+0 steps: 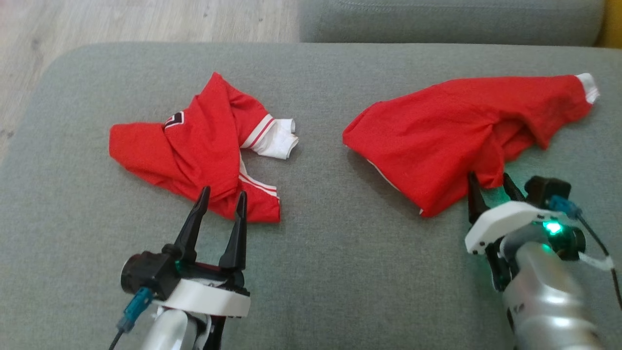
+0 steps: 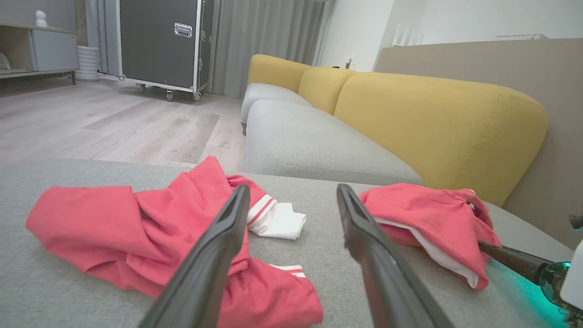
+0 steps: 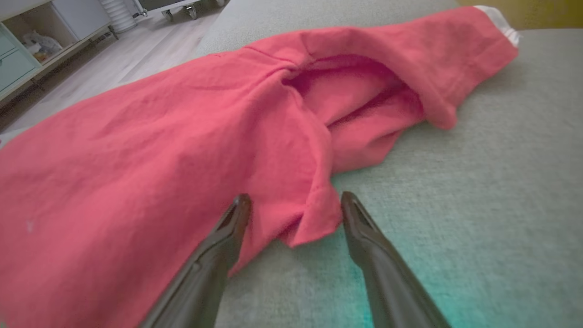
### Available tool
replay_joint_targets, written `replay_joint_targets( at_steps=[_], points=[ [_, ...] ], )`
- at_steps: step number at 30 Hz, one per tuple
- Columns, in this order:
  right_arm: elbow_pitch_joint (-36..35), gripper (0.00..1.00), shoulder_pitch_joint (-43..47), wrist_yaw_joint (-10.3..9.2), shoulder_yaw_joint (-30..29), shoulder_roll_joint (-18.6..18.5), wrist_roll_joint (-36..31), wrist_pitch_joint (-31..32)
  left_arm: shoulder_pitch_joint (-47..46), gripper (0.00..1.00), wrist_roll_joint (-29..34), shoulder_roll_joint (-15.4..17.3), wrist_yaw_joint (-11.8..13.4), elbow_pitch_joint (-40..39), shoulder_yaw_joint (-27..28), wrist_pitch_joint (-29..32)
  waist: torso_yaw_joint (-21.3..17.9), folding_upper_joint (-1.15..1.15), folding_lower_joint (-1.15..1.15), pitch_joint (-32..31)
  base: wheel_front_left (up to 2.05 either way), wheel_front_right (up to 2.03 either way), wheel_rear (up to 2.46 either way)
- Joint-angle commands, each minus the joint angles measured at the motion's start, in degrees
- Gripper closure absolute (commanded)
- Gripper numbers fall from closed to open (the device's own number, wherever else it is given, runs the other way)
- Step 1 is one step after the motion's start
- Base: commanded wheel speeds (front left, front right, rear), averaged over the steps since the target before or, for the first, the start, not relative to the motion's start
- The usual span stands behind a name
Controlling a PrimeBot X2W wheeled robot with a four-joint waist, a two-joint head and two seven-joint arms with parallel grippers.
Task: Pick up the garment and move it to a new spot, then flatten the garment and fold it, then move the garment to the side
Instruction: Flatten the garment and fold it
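Observation:
Two crumpled red garments lie apart on the grey cushion (image 1: 340, 272). The left garment (image 1: 194, 146), red with white striped trim and a white cuff, is also in the left wrist view (image 2: 114, 218). My left gripper (image 1: 224, 192) stands open at its near edge, its fingertips (image 2: 237, 200) over the fabric. The right garment (image 1: 461, 126) is plain red with a white cuff at the far right. My right gripper (image 1: 490, 178) is open at its near hem. A loose corner of that garment (image 3: 314, 218) lies between the right gripper's (image 3: 296, 198) spread fingers.
Bare grey cushion separates the two garments and runs along the near side. Wooden floor (image 1: 121, 19) lies beyond the far left edge. A second grey seat (image 1: 437, 19) and a yellow sofa back (image 2: 432, 123) stand behind. A black wheeled case (image 2: 159, 45) is across the room.

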Motion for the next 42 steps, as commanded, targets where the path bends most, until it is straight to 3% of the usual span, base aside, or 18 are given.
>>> replay_joint_targets(
  at_steps=[1,2,3,8,16,23,28,35,36,37,42],
  points=[
    [0.42,0.00,-3.19,-0.04,0.88,-0.02,-0.95,-0.86,-3.00,0.00,-0.41,0.66,0.09,-1.76,1.63,-0.54,0.32,0.00,-0.01,0.52,0.00,0.00,0.00],
    [1.77,0.54,-3.93,-0.04,0.75,-0.02,-0.76,-0.80,-3.05,0.00,-0.41,0.65,0.09,-1.78,1.64,-0.54,0.36,0.00,-0.01,0.65,0.00,0.00,0.00],
    [2.55,1.00,-4.59,-0.04,0.73,-0.02,-1.36,-0.99,-3.09,0.00,-0.39,0.64,0.09,-1.80,1.73,-0.54,0.28,0.00,-0.01,0.75,0.00,0.00,0.00],
    [2.92,1.00,-6.19,-0.04,0.49,-0.02,-5.26,-1.99,-2.90,0.00,-0.27,0.50,0.09,-1.77,2.90,-0.54,-1.50,0.00,-0.01,0.43,0.00,0.00,0.00],
    [-4.33,1.00,-3.49,-0.04,-2.83,-0.03,-10.65,-1.94,-1.18,0.00,-0.39,-0.12,0.09,-2.23,4.79,-0.54,-7.13,0.00,-0.01,-3.25,0.00,0.00,0.00],
    [-14.22,1.00,-0.29,-0.04,-5.05,-3.75,-15.87,7.89,0.13,0.00,-0.39,-0.85,0.09,-2.94,5.45,-0.54,-10.65,0.00,-0.01,-5.58,0.00,0.00,0.00],
    [-21.23,1.00,2.35,-0.04,-6.11,-6.93,-16.76,17.06,0.56,0.00,-0.60,-1.19,0.09,-3.09,5.68,-0.54,-11.20,0.00,-0.01,-6.36,0.00,0.00,0.00],
    [-25.69,1.00,3.88,-0.04,-8.79,-9.35,-17.91,23.17,0.63,0.00,-0.86,-1.34,0.09,-3.27,5.48,-0.54,-10.72,0.00,-0.01,-6.20,0.00,0.00,0.00],
    [-26.05,0.13,3.80,-0.04,-9.34,-9.64,-18.57,22.89,0.52,0.00,-0.90,-1.36,0.09,-3.31,5.40,-0.54,-10.54,0.00,-0.01,-6.01,0.00,0.00,0.00],
    [-26.24,0.00,3.70,-0.04,-10.00,-9.75,-19.32,22.59,0.38,0.00,-0.94,-1.37,0.09,-3.35,5.34,-0.54,-10.37,0.00,-0.01,-5.82,0.00,0.00,0.00],
    [-27.74,0.00,2.50,-0.04,-12.49,-7.42,-21.97,17.23,-0.08,0.00,-0.98,-1.39,0.09,-3.38,5.32,-0.54,-9.59,0.00,-0.01,-5.18,0.00,0.00,0.00]
  ],
)
